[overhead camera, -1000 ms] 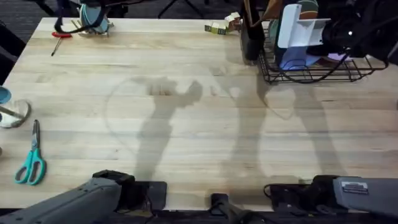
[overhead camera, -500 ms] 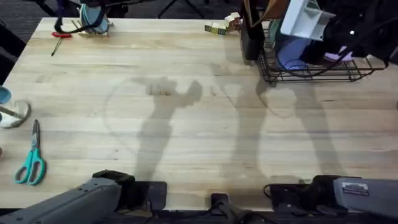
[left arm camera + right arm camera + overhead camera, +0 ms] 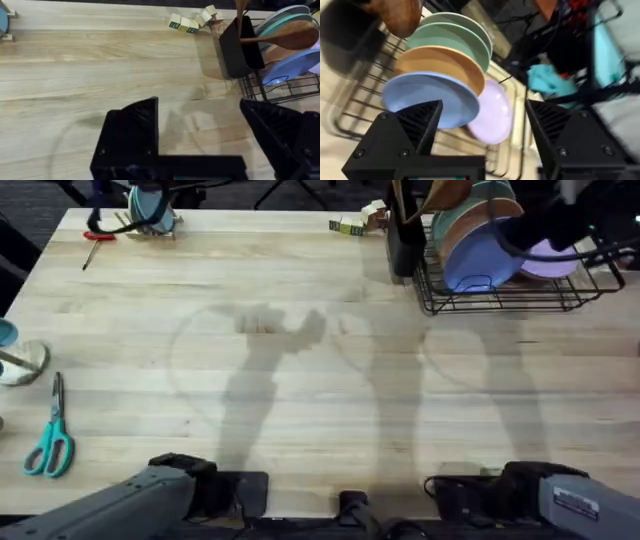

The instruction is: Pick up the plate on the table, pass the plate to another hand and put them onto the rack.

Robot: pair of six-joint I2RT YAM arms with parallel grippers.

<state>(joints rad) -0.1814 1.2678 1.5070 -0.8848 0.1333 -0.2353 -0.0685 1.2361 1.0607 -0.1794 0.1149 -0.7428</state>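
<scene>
wooden counter bare of plates. light-blue plate standing in the black wire rack. right hand open, let go. left hand open too. job looks done.

Light-blue plate stands on edge in the black wire rack, front of a row, leaning back on a tan plate with green plates behind; lilac plate just beside it. Glossy, round, shallow rim. Rack sits at the far right corner of my wooden table.
</scene>
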